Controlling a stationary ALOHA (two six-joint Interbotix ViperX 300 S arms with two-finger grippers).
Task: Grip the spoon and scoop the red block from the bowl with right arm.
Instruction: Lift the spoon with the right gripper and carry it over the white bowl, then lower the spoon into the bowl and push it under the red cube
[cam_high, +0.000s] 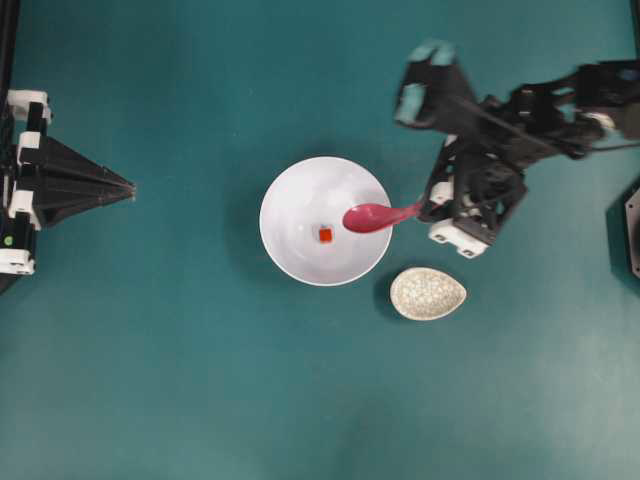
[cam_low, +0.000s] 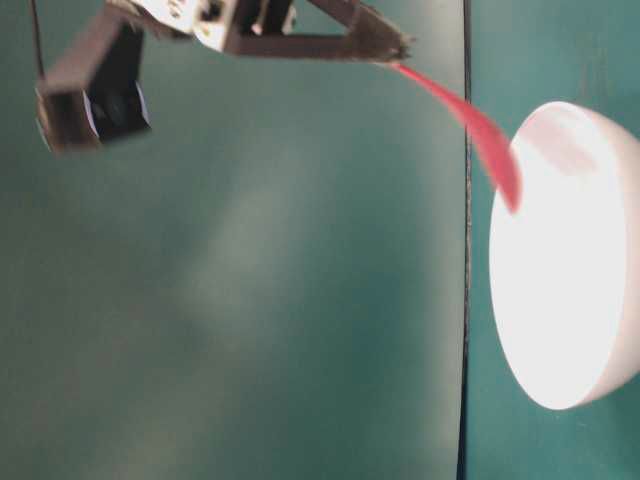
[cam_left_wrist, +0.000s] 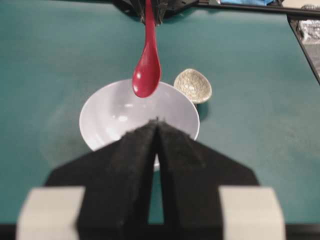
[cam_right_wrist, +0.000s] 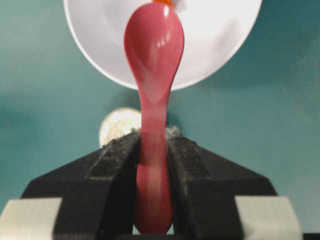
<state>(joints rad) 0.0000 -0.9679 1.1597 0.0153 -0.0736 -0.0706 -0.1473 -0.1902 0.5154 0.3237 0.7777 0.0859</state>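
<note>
Pointing scoop-first at bowl (cam_high: 300, 190): spoon (cam_high: 375, 216).

No readable text, labels, brands, numbers or signs in any view. Spoon (cam_right_wrist: 153, 100), bowl (cam_high: 290, 190), speckled dish (cam_high: 428, 293) and desk (cam_high: 200, 380) all plain, unmarked. White fittings on both arms carry no legible print; blur in the table-level view hides any small marking.
</note>
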